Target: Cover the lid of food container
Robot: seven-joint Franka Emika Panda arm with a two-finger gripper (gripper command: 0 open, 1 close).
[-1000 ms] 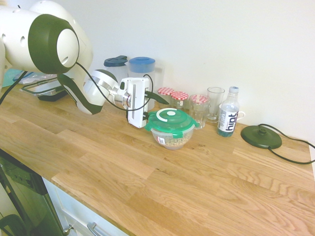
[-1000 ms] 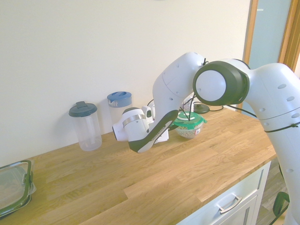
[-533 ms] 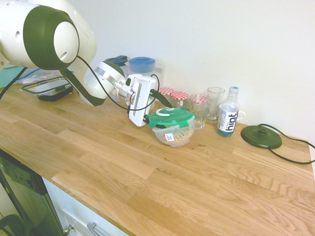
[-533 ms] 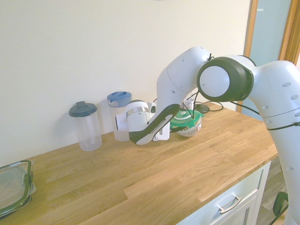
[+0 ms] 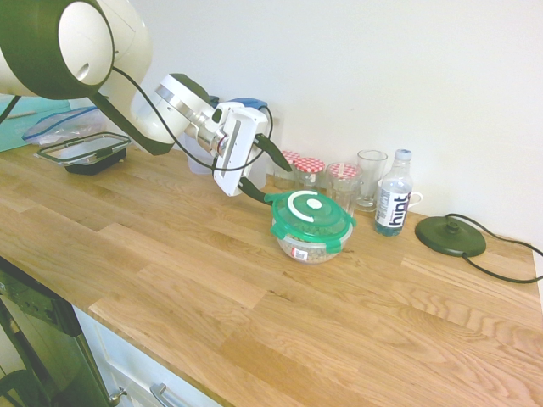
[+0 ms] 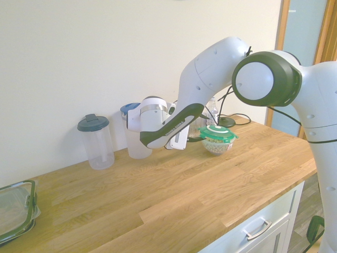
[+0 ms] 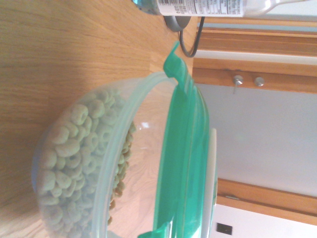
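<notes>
Wrist view shows the food container [image 7: 79,168] from very close. It is a round clear bowl with little cereal rings inside, and it sits on the wooden counter [image 7: 64,44]. The green lid [image 7: 185,163] lies across its mouth, but the near edge looks a bit lifted, with a gap between lid and bowl rim. A bottle with a printed label [image 7: 198,6] peeks in at one edge.

From the first outside camera, the lid [image 5: 310,212] sits on top of the food container [image 5: 307,248], tipped a little and not pushed flat. Its white ring and middle disc face up. A small red and white label shows on the bowl's side. The gripper [image 5: 259,165] hangs just beside the lid, up and to the picture's left of it. Its two dark fingers [image 5: 273,151] are spread wide apart and hold nothing. The lower finger tip comes very close to the lid's rim; whether it touches is hard to tell.

Behind the bowl stand jars with red checked lids [image 5: 310,167], a drinking glass [image 5: 370,178] and a water bottle [image 5: 393,203]. A dark round base with a cord [image 5: 450,236] lies to the right. A flat black-rimmed container [image 5: 86,153] rests far left.

From the second outside camera, the lid [image 6: 217,133] and food container [image 6: 217,145] sit near the wall, just past the white arm. A clear jug with a dark cap [image 6: 96,141] stands well to the left.
</notes>
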